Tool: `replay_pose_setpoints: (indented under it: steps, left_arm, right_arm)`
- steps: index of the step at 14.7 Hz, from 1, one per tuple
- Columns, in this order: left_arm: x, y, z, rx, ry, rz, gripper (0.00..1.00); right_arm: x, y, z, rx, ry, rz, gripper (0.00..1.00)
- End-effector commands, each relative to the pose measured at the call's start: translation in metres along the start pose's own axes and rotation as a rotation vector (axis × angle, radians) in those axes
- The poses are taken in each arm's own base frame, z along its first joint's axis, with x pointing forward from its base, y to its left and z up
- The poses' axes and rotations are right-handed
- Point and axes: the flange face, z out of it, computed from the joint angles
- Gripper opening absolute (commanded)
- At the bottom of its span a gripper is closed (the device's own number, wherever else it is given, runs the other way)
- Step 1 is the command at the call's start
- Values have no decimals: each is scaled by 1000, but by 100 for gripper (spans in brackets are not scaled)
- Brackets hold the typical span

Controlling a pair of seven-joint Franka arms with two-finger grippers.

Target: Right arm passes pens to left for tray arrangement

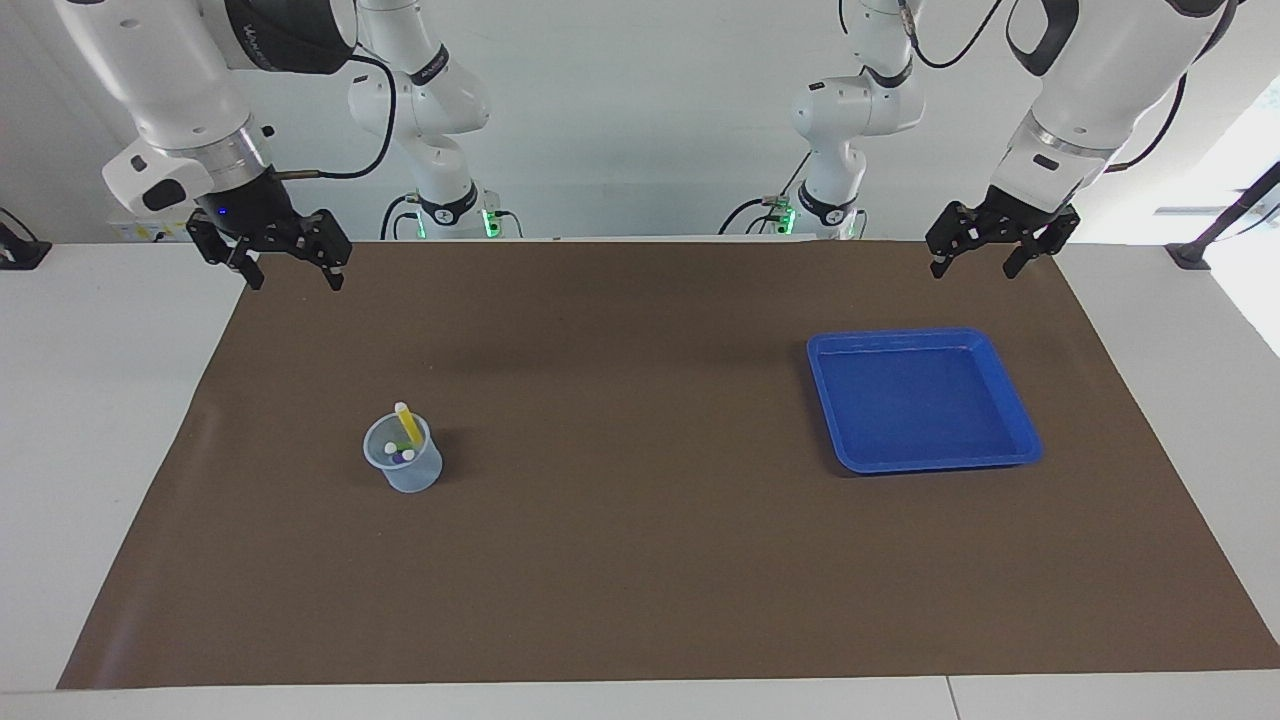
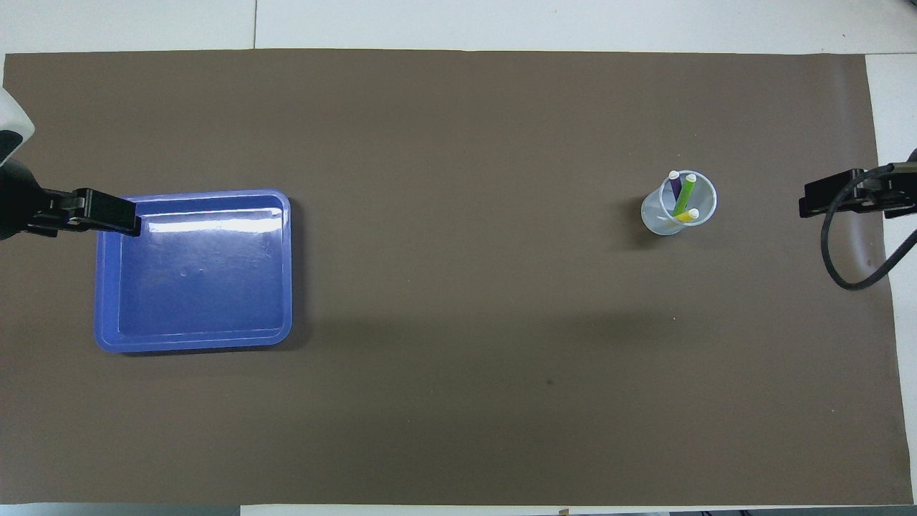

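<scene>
Three pens stand together in a small translucent cup toward the right arm's end of the table: a yellow pen, a green pen and a purple pen. The blue tray lies flat with nothing in it toward the left arm's end. My right gripper hangs open and holds nothing, above the mat's edge at its own end. My left gripper also hangs open and holds nothing, over the mat's edge close to the tray.
A brown mat covers most of the white table. A black cable loops below the right gripper in the overhead view. Two more arm bases stand at the robots' edge of the table.
</scene>
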Motion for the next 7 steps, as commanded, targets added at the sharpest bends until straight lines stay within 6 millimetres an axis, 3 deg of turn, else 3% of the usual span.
replay_pose_setpoints:
  steps: [1, 7]
  left_arm:
    - [-4, -3, 0, -10, 8, 3, 100]
    - [-5, -5, 1, -9, 5, 0, 100]
  right_arm:
    - [-8, -1, -2, 20, -9, 11, 100]
    - [-7, -9, 3, 20, -5, -7, 100]
